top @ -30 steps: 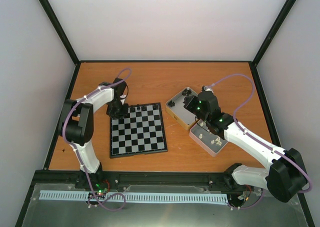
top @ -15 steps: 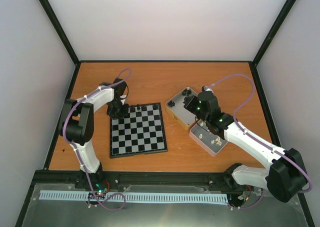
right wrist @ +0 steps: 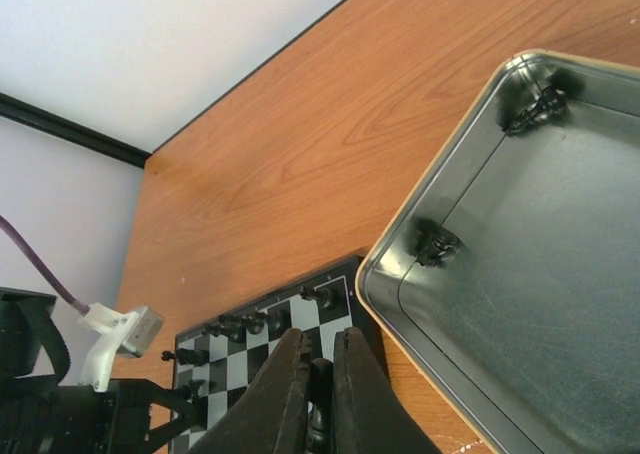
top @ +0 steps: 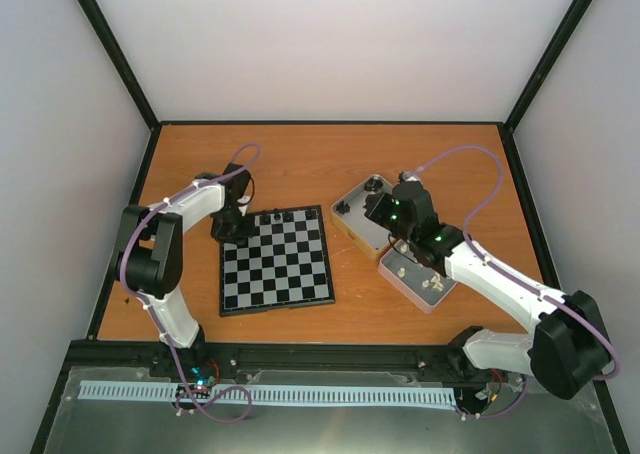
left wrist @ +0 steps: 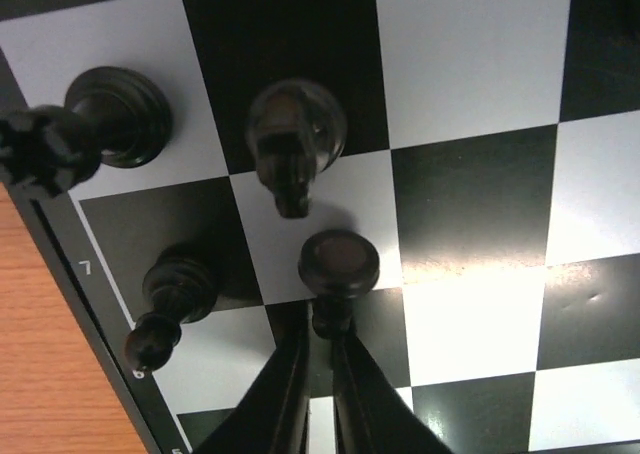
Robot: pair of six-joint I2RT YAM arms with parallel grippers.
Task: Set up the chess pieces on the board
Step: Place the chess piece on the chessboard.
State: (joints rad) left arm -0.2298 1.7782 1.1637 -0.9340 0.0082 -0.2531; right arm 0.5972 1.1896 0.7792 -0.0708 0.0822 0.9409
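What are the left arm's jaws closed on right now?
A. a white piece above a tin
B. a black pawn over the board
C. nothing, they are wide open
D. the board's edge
B: in the left wrist view the left jaws stand pinched on the stem of a black pawn over the squares of the board.

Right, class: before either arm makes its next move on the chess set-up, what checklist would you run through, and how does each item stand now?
1. Left tool shut on the black pawn: ok.
2. Pawn resting on the board: cannot tell.
3. Knight standing apart from that pawn: ok.
4. Right tool holding a piece: cannot tell.
5. Black pieces lying in the tin: ok.
6. Both tools well apart in the top view: ok.
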